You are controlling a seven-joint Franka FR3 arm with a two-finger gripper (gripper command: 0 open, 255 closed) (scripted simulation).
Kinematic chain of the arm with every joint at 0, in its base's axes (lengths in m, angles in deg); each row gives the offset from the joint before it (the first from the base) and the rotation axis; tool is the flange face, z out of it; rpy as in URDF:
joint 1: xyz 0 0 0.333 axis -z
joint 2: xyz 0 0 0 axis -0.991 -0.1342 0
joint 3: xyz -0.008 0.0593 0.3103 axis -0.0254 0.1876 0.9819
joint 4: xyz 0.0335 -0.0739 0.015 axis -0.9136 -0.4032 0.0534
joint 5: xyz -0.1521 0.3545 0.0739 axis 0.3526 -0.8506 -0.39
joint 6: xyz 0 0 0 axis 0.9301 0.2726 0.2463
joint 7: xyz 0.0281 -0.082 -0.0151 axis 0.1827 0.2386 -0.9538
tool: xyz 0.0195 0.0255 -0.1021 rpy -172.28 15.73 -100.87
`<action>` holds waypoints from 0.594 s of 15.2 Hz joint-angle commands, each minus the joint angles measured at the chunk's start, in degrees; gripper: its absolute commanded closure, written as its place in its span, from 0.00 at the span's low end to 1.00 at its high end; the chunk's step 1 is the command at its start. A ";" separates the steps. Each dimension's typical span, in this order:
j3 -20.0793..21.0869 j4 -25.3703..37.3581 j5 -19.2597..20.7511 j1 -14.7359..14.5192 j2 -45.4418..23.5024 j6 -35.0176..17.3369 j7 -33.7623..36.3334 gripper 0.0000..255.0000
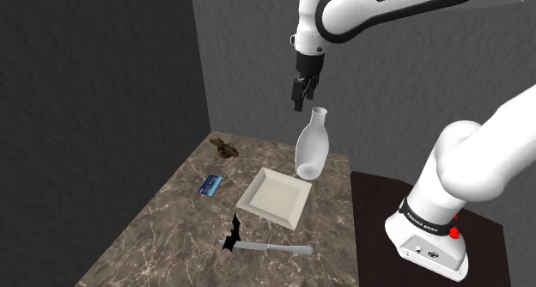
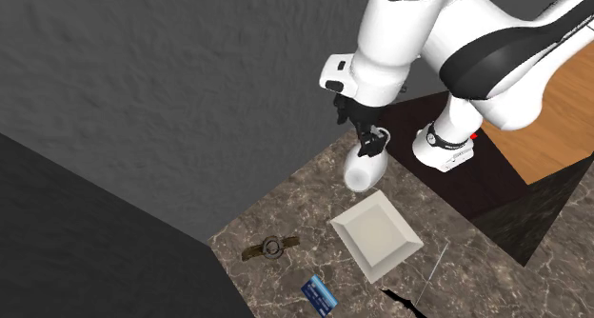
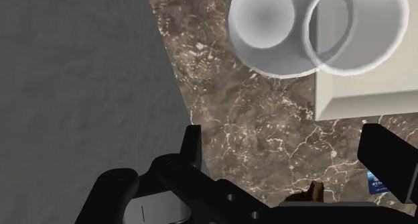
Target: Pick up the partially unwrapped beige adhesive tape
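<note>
Pincer (image 1: 302,93) first: we are holding it open, its two black fingers (image 3: 191,147) standing well apart and clasping nothing, and it is hanging in the air above the pale bottle-shaped vase (image 1: 311,146). The vase is standing upright on the brown marbled table (image 1: 163,234), at a corner of the white square plate (image 1: 275,198). The brownish tape (image 1: 225,147) is lying flat near the table's far corner by the dark grey walls, well apart from the pincer, loose strips trailing from its ring. A blue card (image 1: 210,186) is lying between tape and plate, and we are seeing a long grey utensil (image 1: 273,247) with a black end nearer the shoulder camera.
</note>
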 commanded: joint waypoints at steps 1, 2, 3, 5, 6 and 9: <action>0.87 1.50 -0.02 -0.36 -3.80 -2.29 0.99 0.00; 1.32 2.46 0.04 -0.53 -5.88 -3.38 1.53 0.00; 1.76 3.48 0.15 -0.69 -7.97 -4.42 2.09 0.00; 2.60 5.74 0.48 -1.02 -12.19 -6.30 3.21 0.00; 2.99 6.98 0.71 -1.19 -14.32 -7.15 3.79 0.00; 4.05 11.13 1.62 -1.74 -20.76 -9.29 5.56 0.00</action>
